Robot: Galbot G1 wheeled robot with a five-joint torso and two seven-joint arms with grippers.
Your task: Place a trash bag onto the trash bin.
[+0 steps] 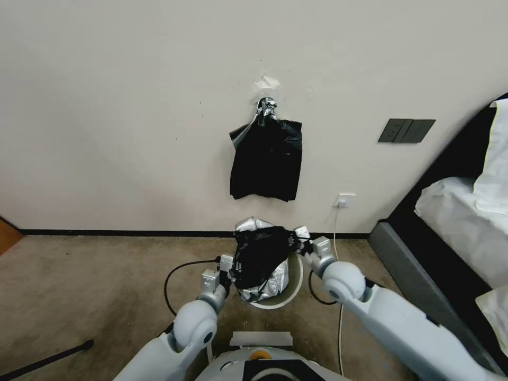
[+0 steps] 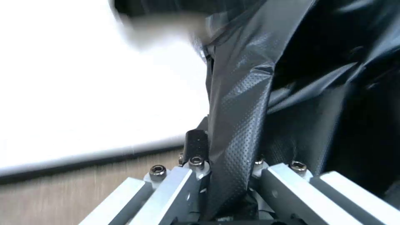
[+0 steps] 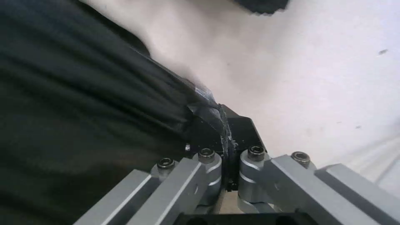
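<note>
Crinkly black plastic trash bag [image 1: 260, 256] | we pinch edges, left gripper [image 1: 231, 268] and right gripper [image 1: 294, 242] | held just above round cream-white plastic trash bin [image 1: 295, 286].

Both arms reach forward and slightly inward. The left gripper [image 1: 231, 266] and right gripper [image 1: 296, 239] each appear clamped on black film, fingers closed.

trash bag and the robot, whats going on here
The robot holds the trash bag stretched between both arms, just above the trash bin on the carpet by the wall. The left gripper is shut on one side of the bag, the right gripper on the other. The bag is not yet fitted over the rim. A bundle of black bags hangs on the wall above.
</note>
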